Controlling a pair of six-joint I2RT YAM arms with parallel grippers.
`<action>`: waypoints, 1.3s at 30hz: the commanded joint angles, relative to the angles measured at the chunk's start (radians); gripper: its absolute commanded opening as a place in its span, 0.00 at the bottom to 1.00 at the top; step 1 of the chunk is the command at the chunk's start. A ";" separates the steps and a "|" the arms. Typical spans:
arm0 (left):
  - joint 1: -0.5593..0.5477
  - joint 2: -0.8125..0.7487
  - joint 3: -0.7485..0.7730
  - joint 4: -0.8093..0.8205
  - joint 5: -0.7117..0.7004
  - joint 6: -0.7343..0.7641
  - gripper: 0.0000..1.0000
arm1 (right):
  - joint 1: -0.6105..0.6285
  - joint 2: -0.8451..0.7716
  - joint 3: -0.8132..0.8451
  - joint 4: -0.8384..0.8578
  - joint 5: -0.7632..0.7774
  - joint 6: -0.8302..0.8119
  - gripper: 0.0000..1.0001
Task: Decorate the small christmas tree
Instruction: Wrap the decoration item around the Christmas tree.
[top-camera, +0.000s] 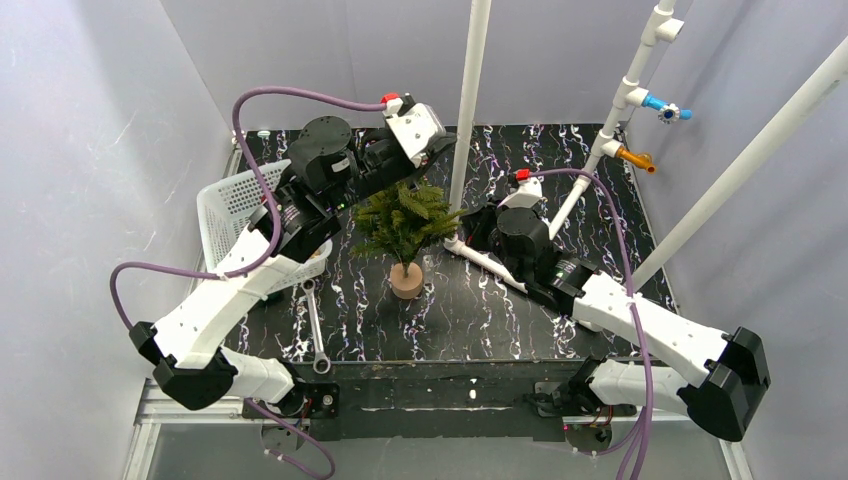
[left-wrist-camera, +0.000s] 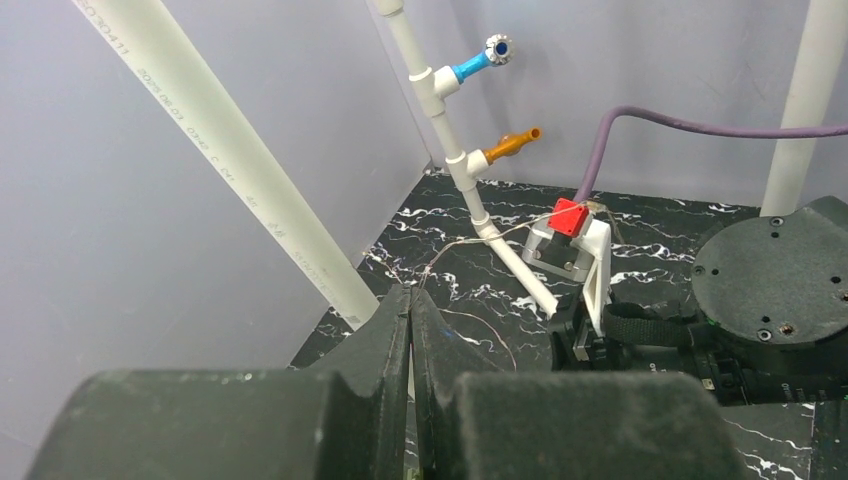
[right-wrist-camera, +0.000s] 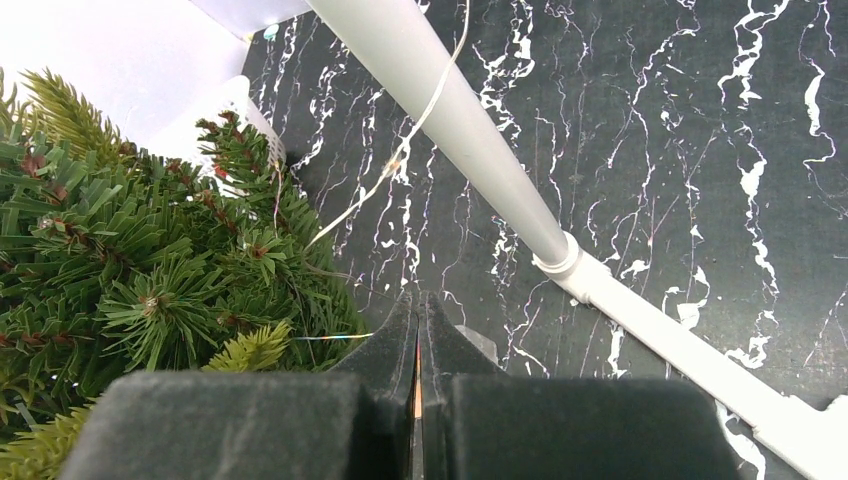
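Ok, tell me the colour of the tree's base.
Tan base; clearest in the top external view.

small christmas tree (top-camera: 402, 220) upright mid-table; bushy green branches; thin trunk; round tan wooden base

Bright even light, soft shadows

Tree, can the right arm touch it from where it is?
Probably yes. The right gripper, shut, sits right beside the tree with nothing between them; the pole is off to its other side.
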 joint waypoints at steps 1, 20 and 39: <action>0.018 -0.045 0.002 0.081 0.001 -0.025 0.00 | -0.004 0.007 0.009 0.030 0.002 -0.002 0.01; 0.108 -0.056 -0.011 0.094 -0.017 -0.050 0.00 | -0.006 -0.003 0.019 0.017 -0.036 -0.030 0.01; 0.274 0.006 -0.031 0.121 -0.040 -0.099 0.00 | -0.006 -0.003 0.005 -0.024 -0.100 0.006 0.01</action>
